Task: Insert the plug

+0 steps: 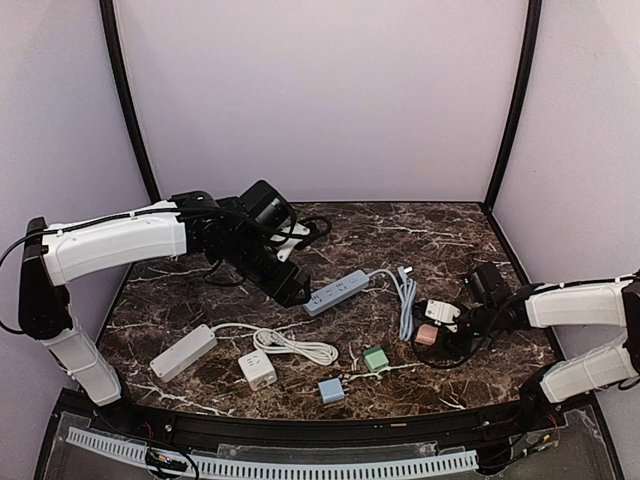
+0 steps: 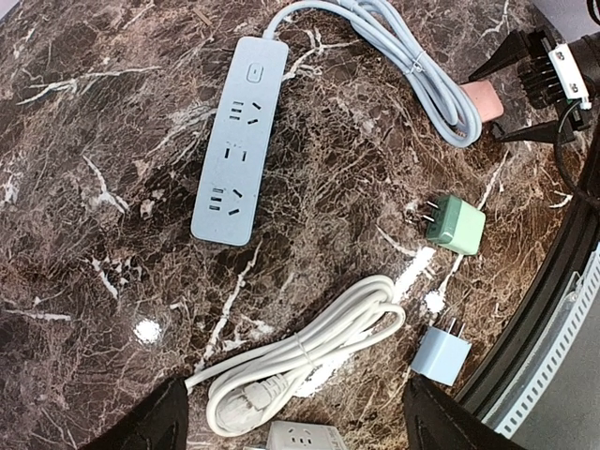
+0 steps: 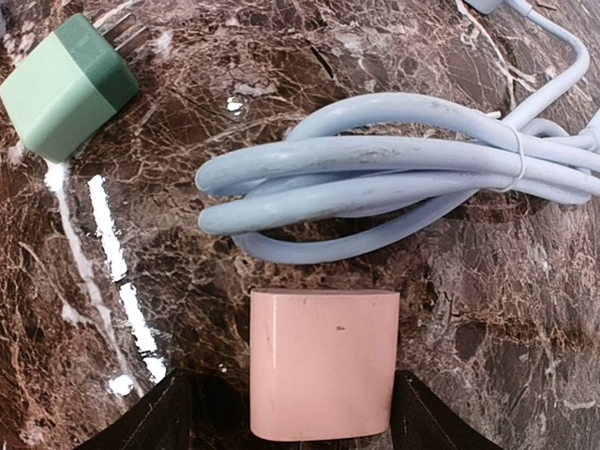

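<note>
A pink plug [image 3: 322,366] lies on the marble table, prongs hidden, right beside the coiled pale blue cord [image 3: 394,178]. My right gripper [image 3: 300,414] straddles it, open: the right finger sits against the plug and a strip of marble shows at the left finger. From above, the pink plug [image 1: 427,335] is under my right gripper [image 1: 434,330]. The pale blue power strip [image 1: 336,292] lies mid-table with its sockets [image 2: 234,141] facing up. My left gripper [image 1: 293,292] hovers open at its left end, nothing between the fingers [image 2: 159,422].
A green plug [image 1: 375,358] and a light blue plug [image 1: 331,390] lie near the front. A bundled white cord [image 1: 295,345], a white cube socket [image 1: 257,369] and a long white power strip [image 1: 183,352] sit front left. The table's black front edge [image 1: 330,425] is close.
</note>
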